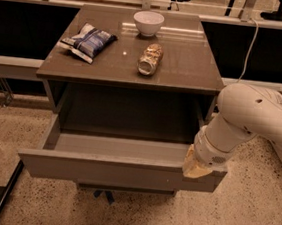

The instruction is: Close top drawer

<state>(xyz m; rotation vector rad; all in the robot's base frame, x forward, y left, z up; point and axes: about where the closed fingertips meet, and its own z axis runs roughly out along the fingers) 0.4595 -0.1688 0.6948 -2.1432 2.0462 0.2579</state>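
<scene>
The top drawer (100,169) stands open — claw (195,166) at its front-right corner.

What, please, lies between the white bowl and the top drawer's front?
In the camera view, a can on its side, then the top drawer's bare interior; the gripper is at the front's right end.

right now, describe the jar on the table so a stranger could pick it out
Start at the brown table whose drawer hangs open, with the end effector at the drawer front's right end. On top, the jar sits in front of the white bowl. Unlike the bowl and the blue snack bag, it is a cylinder on its side.
</scene>
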